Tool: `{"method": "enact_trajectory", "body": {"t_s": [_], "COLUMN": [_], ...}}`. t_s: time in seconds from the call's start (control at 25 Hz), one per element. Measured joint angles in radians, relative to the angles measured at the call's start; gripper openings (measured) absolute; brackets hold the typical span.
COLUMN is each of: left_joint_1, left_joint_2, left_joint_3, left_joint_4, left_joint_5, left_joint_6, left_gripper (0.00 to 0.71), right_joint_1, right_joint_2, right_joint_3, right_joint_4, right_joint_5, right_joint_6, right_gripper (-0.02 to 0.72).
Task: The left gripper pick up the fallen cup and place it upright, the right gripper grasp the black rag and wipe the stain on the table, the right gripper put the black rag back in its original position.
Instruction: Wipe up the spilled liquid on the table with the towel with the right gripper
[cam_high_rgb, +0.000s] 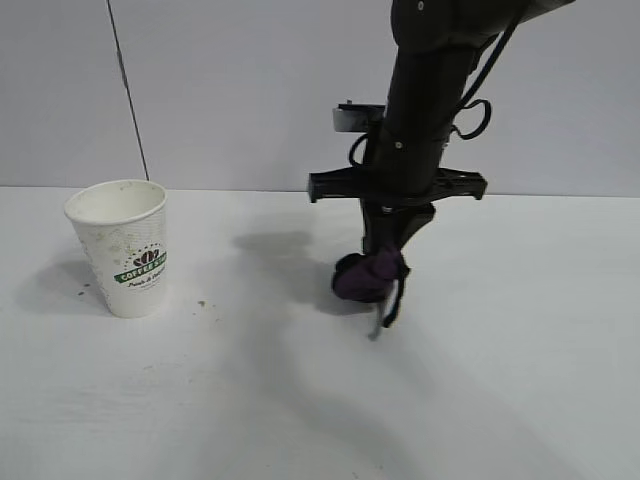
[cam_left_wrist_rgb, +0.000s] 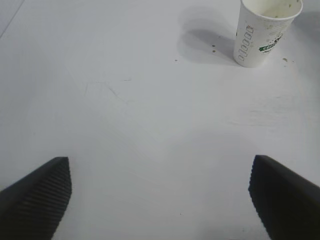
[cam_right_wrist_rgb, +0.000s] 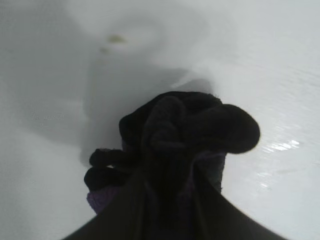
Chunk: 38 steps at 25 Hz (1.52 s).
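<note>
The white paper cup (cam_high_rgb: 122, 245) with the green COFFEE band stands upright on the table (cam_high_rgb: 300, 400) at the left; the left wrist view shows the cup (cam_left_wrist_rgb: 264, 32) far ahead. My left gripper (cam_left_wrist_rgb: 160, 195) hangs open over bare tabletop, holding nothing, and is out of the exterior view. Near the table's middle, my right gripper (cam_high_rgb: 385, 290) is shut on the black rag (cam_high_rgb: 365, 277), a dark purple wad low over the surface. In the right wrist view the rag (cam_right_wrist_rgb: 190, 125) bulges past the fingers, and a small yellowish stain (cam_right_wrist_rgb: 116, 38) lies ahead of it.
Small brown specks (cam_high_rgb: 205, 303) dot the table just right of the cup. A thin dark cable (cam_high_rgb: 128, 90) runs down the back wall at the left. The rest of the white tabletop in front and to the right is bare.
</note>
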Motion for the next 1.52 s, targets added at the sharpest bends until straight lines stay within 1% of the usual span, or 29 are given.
{"method": "enact_trajectory", "body": {"t_s": [0.08,0.16,0.24,0.32,0.4,0.56,0.72,1.16,1.28,1.44,1.52], "left_joint_1": [0.000,0.000,0.000,0.000,0.000,0.000,0.000,0.000,0.000,0.000,0.000], "left_joint_2": [0.000,0.000,0.000,0.000,0.000,0.000,0.000,0.000,0.000,0.000,0.000], "left_joint_3": [0.000,0.000,0.000,0.000,0.000,0.000,0.000,0.000,0.000,0.000,0.000], "left_joint_4": [0.000,0.000,0.000,0.000,0.000,0.000,0.000,0.000,0.000,0.000,0.000], "left_joint_5": [0.000,0.000,0.000,0.000,0.000,0.000,0.000,0.000,0.000,0.000,0.000], "left_joint_6": [0.000,0.000,0.000,0.000,0.000,0.000,0.000,0.000,0.000,0.000,0.000], "left_gripper": [0.696,0.696,0.696,0.696,0.696,0.696,0.696,0.696,0.696,0.696,0.696], "right_joint_1": [0.030,0.058,0.082,0.093,0.100,0.108,0.121,0.168,0.178,0.185,0.185], "right_joint_2": [0.007,0.018,0.039,0.063,0.087,0.103,0.104,0.116,0.125,0.127,0.127], "right_joint_3": [0.000,-0.001,-0.001,-0.001,-0.001,-0.001,-0.001,-0.001,-0.002,-0.003,-0.003], "right_joint_4": [0.045,0.065,0.077,0.094,0.119,0.138,0.174,0.216,0.235,0.234,0.212], "right_joint_5": [-0.079,-0.130,-0.166,-0.184,-0.194,-0.207,-0.221,-0.282,-0.294,-0.299,-0.299], "right_joint_6": [-0.007,-0.008,-0.009,-0.009,-0.010,-0.010,-0.010,-0.012,-0.027,-0.051,-0.067], "right_gripper": [0.111,0.111,0.111,0.111,0.111,0.111,0.111,0.111,0.111,0.111,0.111]}}
